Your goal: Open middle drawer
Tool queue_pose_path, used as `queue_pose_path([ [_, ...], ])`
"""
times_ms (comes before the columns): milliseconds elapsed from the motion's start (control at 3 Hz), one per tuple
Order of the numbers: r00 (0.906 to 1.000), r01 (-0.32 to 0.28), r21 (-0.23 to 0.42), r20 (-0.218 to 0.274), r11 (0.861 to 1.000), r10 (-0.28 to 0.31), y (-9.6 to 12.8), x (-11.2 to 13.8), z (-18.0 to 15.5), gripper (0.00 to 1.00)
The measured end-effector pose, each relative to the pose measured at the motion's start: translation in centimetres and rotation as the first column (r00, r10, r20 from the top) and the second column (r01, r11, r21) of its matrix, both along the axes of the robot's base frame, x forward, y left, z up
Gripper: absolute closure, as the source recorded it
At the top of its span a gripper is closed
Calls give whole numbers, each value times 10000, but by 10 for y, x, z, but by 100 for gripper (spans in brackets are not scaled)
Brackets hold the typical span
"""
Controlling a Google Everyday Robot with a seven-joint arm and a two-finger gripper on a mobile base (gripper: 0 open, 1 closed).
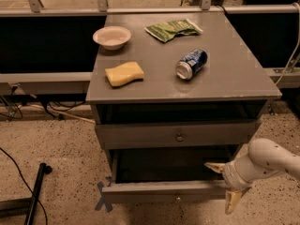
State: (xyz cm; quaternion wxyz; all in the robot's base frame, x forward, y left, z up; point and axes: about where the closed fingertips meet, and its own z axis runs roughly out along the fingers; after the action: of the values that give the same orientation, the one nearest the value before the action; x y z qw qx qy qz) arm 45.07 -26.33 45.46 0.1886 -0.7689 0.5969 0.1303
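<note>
— Gripper (225, 184), where is it?
— Under the bench's (234, 74) front right corner, fingers (214, 167) apart: one inside the middle drawer (164, 191), one before its front.
— And the drawer?
— Pulled out past the bench's front edge, below the upper drawer (140, 136).

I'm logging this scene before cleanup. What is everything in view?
cabinet: 1, grey, centre
bowl: 1, white, cabinet top, rear left
chip bag: 1, green, top, rear centre
soda can: 1, blue, on its side, top centre
sponge: 1, yellow, top, front left
upper drawer: 1, grey, pulled out
middle drawer: 1, grey, pulled out
tape cross: 1, grey-blue, floor
arm: 1, white, lower right
claw: 1, pale, open, middle drawer's right end
</note>
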Motion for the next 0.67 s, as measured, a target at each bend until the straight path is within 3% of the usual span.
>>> queue_pose_path([
  [667, 9972, 352, -1009, -618, 9943, -416, -2, 3, -27, 32],
])
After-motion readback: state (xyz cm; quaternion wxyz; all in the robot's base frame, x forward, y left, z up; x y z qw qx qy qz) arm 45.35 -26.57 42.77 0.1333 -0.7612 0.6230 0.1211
